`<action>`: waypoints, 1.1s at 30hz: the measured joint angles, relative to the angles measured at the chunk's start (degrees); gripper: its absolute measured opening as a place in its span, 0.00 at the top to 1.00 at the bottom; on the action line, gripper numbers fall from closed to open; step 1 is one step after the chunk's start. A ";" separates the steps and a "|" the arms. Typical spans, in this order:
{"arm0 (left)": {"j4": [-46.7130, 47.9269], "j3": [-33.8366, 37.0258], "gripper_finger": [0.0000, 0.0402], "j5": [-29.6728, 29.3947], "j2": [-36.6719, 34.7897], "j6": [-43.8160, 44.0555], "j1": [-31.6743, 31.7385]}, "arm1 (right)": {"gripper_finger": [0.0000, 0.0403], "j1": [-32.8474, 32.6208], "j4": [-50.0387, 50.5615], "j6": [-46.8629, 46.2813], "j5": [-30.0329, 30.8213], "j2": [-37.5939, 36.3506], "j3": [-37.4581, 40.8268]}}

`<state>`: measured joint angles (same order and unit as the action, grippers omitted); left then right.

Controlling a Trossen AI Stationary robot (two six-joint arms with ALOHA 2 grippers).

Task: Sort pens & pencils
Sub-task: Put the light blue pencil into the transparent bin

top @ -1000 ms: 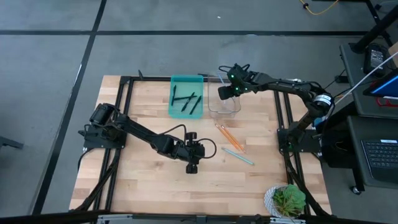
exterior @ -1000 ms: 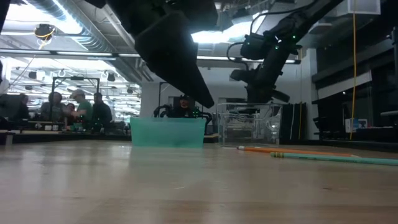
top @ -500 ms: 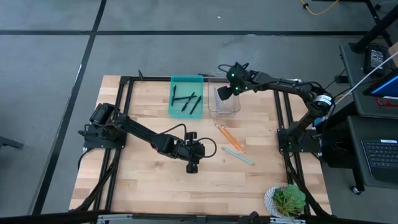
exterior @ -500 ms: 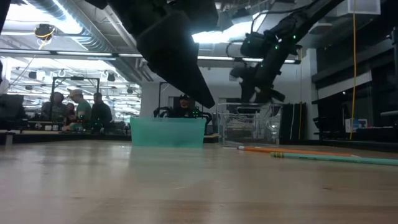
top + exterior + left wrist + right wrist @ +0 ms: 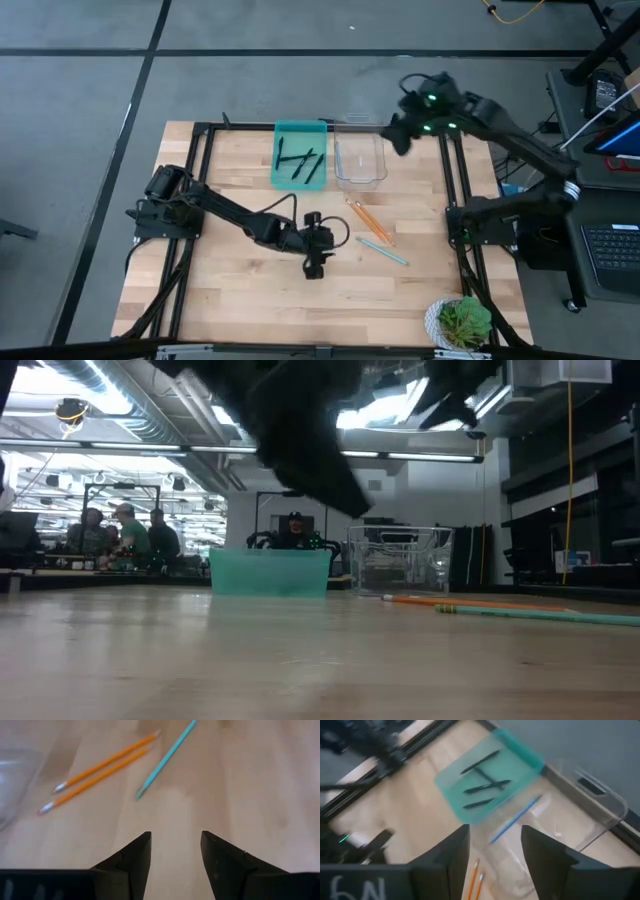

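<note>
Left gripper [image 5: 314, 268], fingers spread and empty, hovers near-centre, pencils [image 5: 368, 222] lying just right of it. Best lined up across one pencil. Farther off, right gripper [image 5: 398, 137] open beside the clear bin [image 5: 360, 160]; pens [image 5: 300, 160] in the teal tray [image 5: 300, 128].

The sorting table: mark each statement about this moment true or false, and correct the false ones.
1. The black pens lie in the teal tray. True.
2. Both orange pencils are in the clear container. False: they lie on the table.
3. A light blue pencil lies in the clear container. True.
4. The left gripper holds a pencil. False: its jaws are open and empty.
5. The right gripper has empty jaws. True.
</note>
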<state>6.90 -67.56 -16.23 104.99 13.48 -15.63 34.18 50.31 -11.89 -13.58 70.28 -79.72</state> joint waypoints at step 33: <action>6.02 -24.68 0.59 20.96 22.52 -14.40 11.64 | 0.56 -9.38 20.08 5.18 -0.44 -27.93 2.31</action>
<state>12.93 -92.23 4.73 127.51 -0.92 -4.00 24.80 70.39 -6.71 -14.02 42.35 -77.41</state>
